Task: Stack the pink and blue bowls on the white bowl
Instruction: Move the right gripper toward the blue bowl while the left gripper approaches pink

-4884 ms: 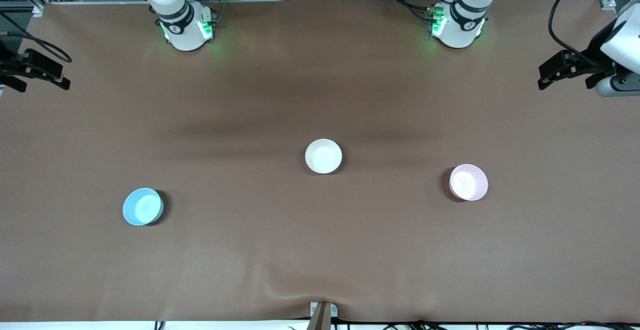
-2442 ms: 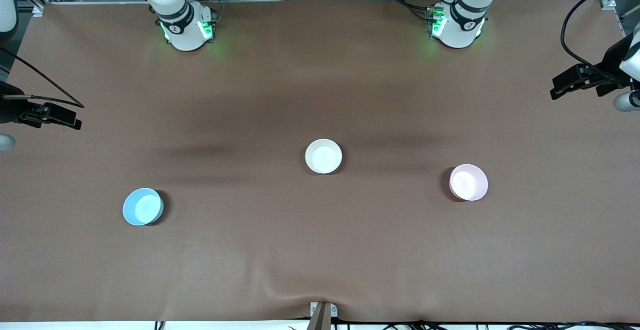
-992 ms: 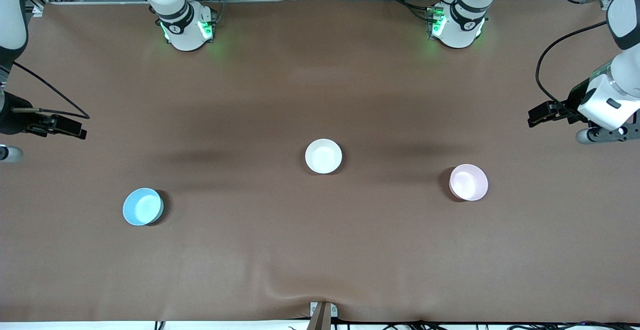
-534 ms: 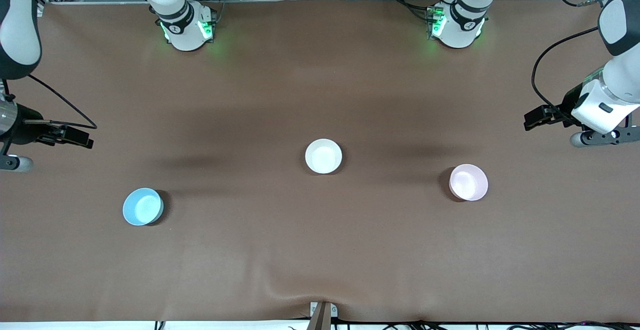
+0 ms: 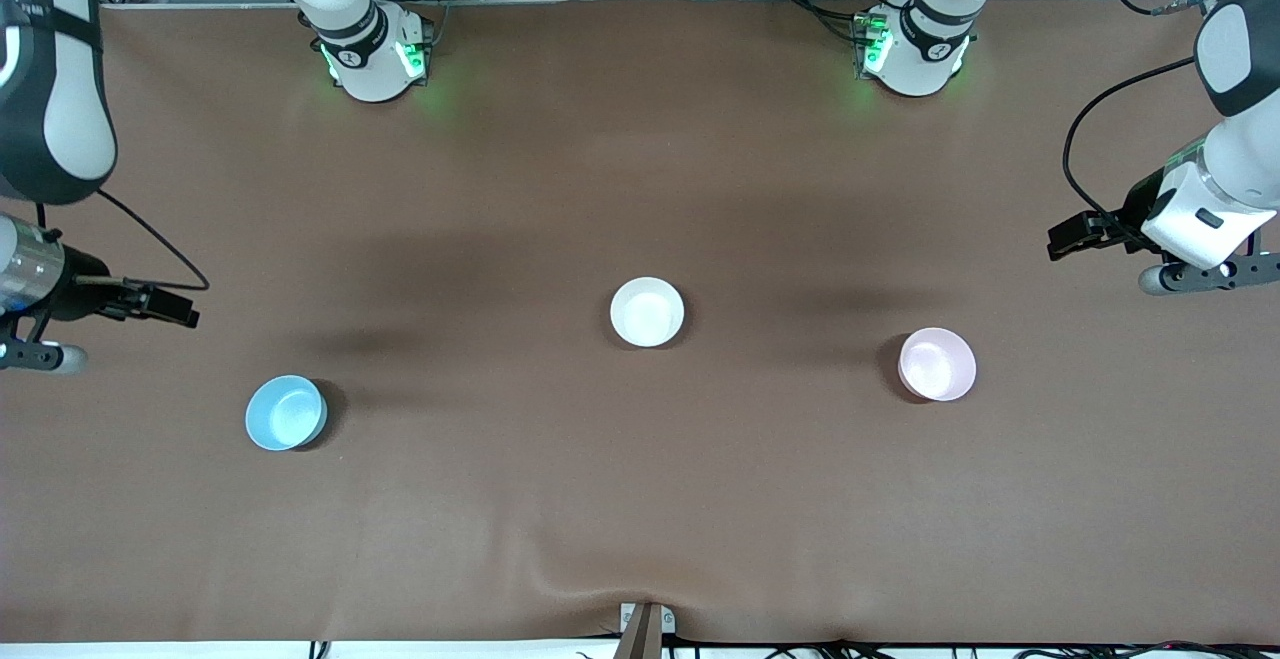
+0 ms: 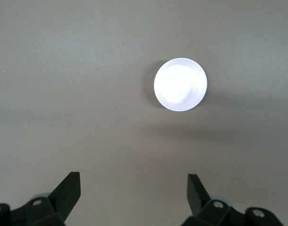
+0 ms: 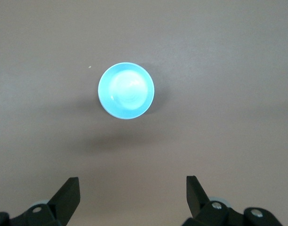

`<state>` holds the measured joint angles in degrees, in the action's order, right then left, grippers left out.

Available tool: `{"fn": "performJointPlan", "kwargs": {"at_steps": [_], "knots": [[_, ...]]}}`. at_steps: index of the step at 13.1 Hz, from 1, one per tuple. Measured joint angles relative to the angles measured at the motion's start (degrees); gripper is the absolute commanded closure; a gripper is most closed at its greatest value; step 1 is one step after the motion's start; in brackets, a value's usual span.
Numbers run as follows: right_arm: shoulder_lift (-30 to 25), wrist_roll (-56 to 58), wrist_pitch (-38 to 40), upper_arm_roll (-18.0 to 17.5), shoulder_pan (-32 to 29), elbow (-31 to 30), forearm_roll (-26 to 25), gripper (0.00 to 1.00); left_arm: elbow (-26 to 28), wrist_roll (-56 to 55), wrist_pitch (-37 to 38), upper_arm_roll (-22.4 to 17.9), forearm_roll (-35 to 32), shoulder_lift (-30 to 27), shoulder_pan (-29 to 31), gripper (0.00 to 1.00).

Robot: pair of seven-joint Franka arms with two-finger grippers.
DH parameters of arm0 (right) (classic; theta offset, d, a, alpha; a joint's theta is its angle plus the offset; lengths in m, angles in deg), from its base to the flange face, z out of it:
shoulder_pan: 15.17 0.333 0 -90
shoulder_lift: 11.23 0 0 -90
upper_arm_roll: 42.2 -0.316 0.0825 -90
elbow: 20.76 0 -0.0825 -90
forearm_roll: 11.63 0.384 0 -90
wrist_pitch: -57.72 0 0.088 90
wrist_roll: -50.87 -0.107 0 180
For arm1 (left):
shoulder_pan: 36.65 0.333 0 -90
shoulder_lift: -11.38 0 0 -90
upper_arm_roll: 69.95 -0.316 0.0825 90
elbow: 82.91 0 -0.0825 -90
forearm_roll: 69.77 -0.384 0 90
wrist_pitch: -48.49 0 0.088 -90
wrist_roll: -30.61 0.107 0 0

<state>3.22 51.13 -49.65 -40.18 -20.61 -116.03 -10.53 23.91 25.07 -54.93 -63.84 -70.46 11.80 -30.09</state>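
Note:
The white bowl (image 5: 647, 312) sits at the table's middle. The pale pink bowl (image 5: 937, 364) sits toward the left arm's end and the sky blue bowl (image 5: 286, 412) toward the right arm's end, both a little nearer the front camera. My left gripper (image 5: 1062, 240) hovers open and empty over bare table beside the pink bowl, which shows in the left wrist view (image 6: 180, 84) ahead of that gripper (image 6: 133, 181). My right gripper (image 5: 182, 312) hovers open and empty over bare table beside the blue bowl, which shows in the right wrist view (image 7: 126, 91) ahead of that gripper (image 7: 133, 183).
A brown mat (image 5: 640, 499) covers the table, with a small ripple at its front edge. Both arm bases (image 5: 375, 49) stand along the back edge. A small bracket (image 5: 645, 624) sits at the middle of the front edge.
Both arms have swung in from the table's ends. The right gripper has drifted toward the blue bowl. The left gripper has neared the pink bowl and is almost still over the last half second. The bowls have not moved.

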Motion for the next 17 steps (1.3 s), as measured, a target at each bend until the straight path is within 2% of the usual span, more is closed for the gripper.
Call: {"fn": "performJointPlan", "kwargs": {"at_steps": [5, 13, 17], "knots": [[4.8, -0.1, -5.0, 0.1, -0.2, 0.0, 0.0, 0.00, 0.0, 0.0, -0.4, 0.0, 0.0, 0.0, 0.2, 0.00], [6.1, -2.3, -5.8, 0.1, -0.2, 0.0, 0.0, 0.00, 0.4, 0.0, -1.3, 0.4, 0.0, 0.0, 0.1, 0.00], [6.5, -2.3, -6.1, 0.1, -0.2, 0.0, 0.0, 0.00, 4.7, 0.1, -9.3, 0.6, 0.0, 0.2, 0.1, 0.00]]}}
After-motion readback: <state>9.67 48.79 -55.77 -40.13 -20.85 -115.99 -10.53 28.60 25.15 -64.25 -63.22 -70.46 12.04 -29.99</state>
